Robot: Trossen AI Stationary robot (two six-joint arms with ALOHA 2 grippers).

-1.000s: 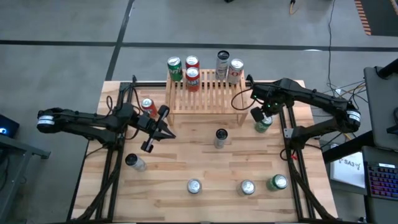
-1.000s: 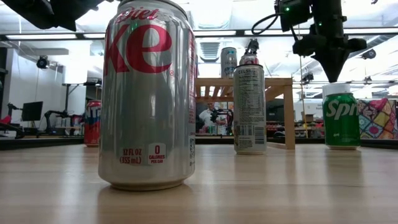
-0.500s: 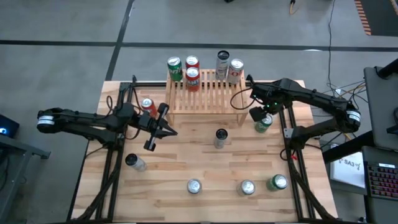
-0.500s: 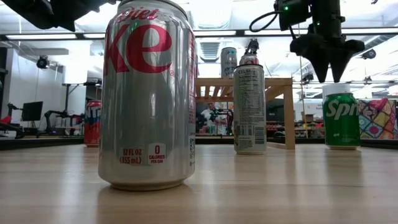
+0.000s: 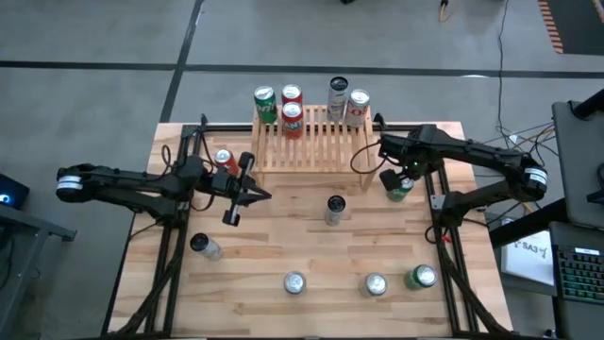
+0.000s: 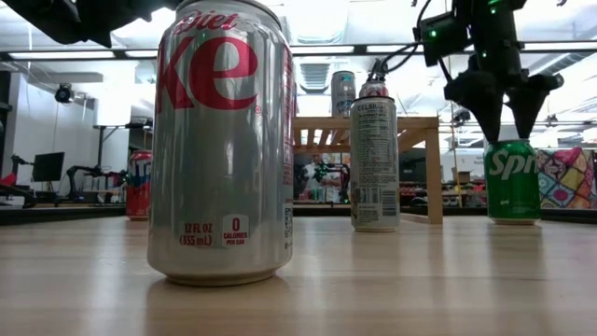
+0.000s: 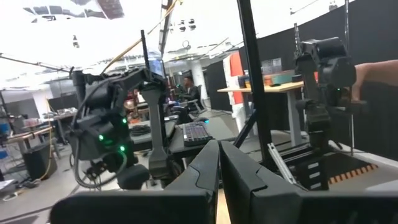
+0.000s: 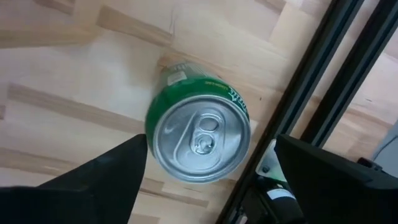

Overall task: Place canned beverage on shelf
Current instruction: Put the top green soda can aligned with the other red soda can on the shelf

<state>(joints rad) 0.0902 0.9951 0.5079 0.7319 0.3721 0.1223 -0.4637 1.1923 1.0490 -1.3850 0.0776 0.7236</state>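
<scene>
In the low view the big silver can (image 6: 224, 140) up close hides part of the left half of the surface (image 6: 420, 280) and the left end of the shelf (image 6: 410, 126). The green can (image 5: 400, 186) is partly covered by the right pincer (image 5: 396, 175) from above. The right wrist view cuts off both fingers (image 8: 106, 180).

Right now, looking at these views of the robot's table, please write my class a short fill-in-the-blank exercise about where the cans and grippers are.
1. The right gripper hangs open directly above the upright ____ soda can.
2. The low light-wood slatted shelf carries ____ cans.
3. The left gripper is ____ and holds nothing.
4. The tall slim silver can stands on the wooden table, not on the ____.

Missing words: green; five; shut; shelf
</scene>
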